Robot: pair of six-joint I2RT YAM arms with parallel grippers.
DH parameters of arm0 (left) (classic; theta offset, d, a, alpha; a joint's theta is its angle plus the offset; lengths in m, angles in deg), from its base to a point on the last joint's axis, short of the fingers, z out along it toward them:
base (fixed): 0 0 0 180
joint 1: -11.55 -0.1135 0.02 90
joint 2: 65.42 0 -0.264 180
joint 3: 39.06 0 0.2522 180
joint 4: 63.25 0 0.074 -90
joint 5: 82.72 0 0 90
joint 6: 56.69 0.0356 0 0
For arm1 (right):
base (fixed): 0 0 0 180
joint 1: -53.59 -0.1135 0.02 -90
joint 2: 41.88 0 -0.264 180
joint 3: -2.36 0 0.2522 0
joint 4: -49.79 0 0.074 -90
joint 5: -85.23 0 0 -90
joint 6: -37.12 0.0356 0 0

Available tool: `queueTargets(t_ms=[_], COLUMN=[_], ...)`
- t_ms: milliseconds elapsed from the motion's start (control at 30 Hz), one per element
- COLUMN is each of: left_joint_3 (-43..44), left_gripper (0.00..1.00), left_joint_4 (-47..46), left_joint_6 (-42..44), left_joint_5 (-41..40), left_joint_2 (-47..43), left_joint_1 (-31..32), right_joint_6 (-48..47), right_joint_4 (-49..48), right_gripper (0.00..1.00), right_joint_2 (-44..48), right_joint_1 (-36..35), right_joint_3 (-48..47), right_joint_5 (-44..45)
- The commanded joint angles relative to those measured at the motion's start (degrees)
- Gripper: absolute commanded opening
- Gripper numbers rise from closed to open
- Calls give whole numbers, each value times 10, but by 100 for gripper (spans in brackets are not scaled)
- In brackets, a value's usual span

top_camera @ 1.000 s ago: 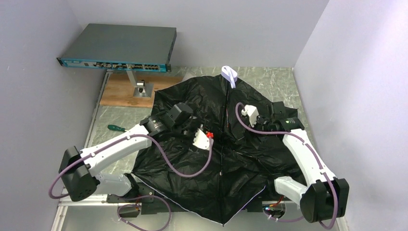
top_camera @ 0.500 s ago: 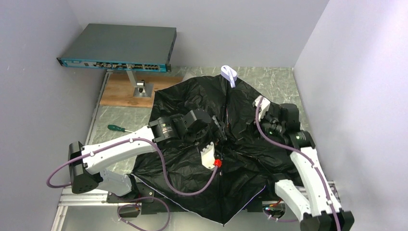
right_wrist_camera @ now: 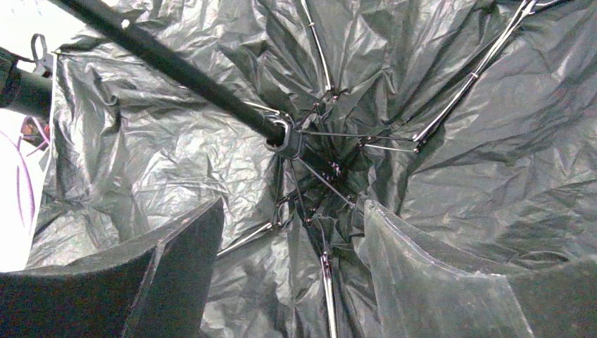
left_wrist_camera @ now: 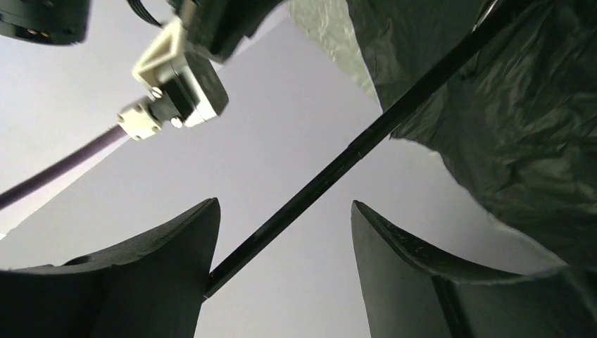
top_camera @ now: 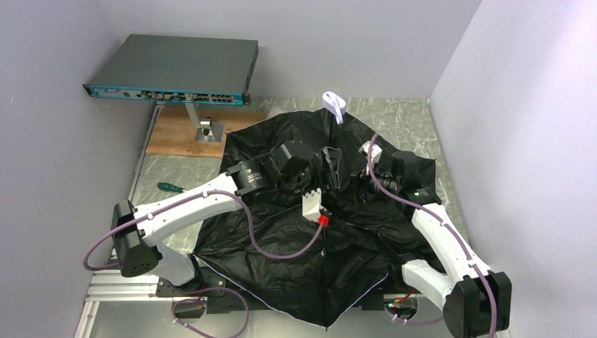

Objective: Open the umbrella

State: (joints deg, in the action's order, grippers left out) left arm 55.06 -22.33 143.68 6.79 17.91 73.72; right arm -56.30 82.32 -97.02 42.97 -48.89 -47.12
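Note:
The umbrella point(top_camera: 281, 239) lies spread over the table with its black lining up. Its thin black shaft point(top_camera: 332, 137) rises to the pale strap point(top_camera: 334, 108) at the far end. My left gripper point(top_camera: 331, 167) is open at the shaft. In the left wrist view the shaft point(left_wrist_camera: 366, 137) runs diagonally between the open fingers point(left_wrist_camera: 162, 274) and meets the left one. My right gripper point(top_camera: 358, 184) is open just right of the shaft. In the right wrist view the open gripper point(right_wrist_camera: 288, 239) looks down on the hub point(right_wrist_camera: 287, 139), the ribs and the shaft point(right_wrist_camera: 162, 56).
A grey network switch point(top_camera: 172, 70) sits on a stand over a wooden board point(top_camera: 184, 135) at the back left. A green-handled screwdriver point(top_camera: 171, 188) lies left of the umbrella. Grey walls close in on the left, back and right.
My left arm has swung right and away from me, bringing its gripper to the shaft. My right arm has reached inward toward the shaft and hub. The umbrella stays spread.

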Motion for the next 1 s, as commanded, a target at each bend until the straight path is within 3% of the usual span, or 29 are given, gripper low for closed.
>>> queueTargets(t_ms=[0,233,333,367,433,467,600,800,967], left_joint_3=[-1,59,38,39,43,45,81,135,277], left_gripper=[70,32,27,22,3,0,0,0,0], left_joint_4=[-49,-22,-38,-35,-33,-37,-54,-87,-60], left_joint_6=[77,43,58,55,43,37,-2,-53,-179], left_joint_5=[-24,-16,-12,-11,-14,-17,-35,-65,-82], left_joint_2=[15,39,37,38,41,43,61,99,155], left_joint_1=[-22,-30,-38,-39,-39,-39,-44,-68,-82], right_joint_6=[-3,24,33,33,56,64,78,95,156], right_joint_4=[16,-37,-9,2,10,8,-9,-9,10], right_gripper=[74,78,78,78,77,78,78,78,78], right_joint_2=[17,188,193,189,186,187,192,159,134], right_joint_1=[-2,-3,-3,-3,-3,-2,-3,-3,-1], right_joint_3=[-33,24,-1,-14,-34,-44,-100,-255,-294], right_joint_5=[-16,79,80,81,87,93,101,64,70])
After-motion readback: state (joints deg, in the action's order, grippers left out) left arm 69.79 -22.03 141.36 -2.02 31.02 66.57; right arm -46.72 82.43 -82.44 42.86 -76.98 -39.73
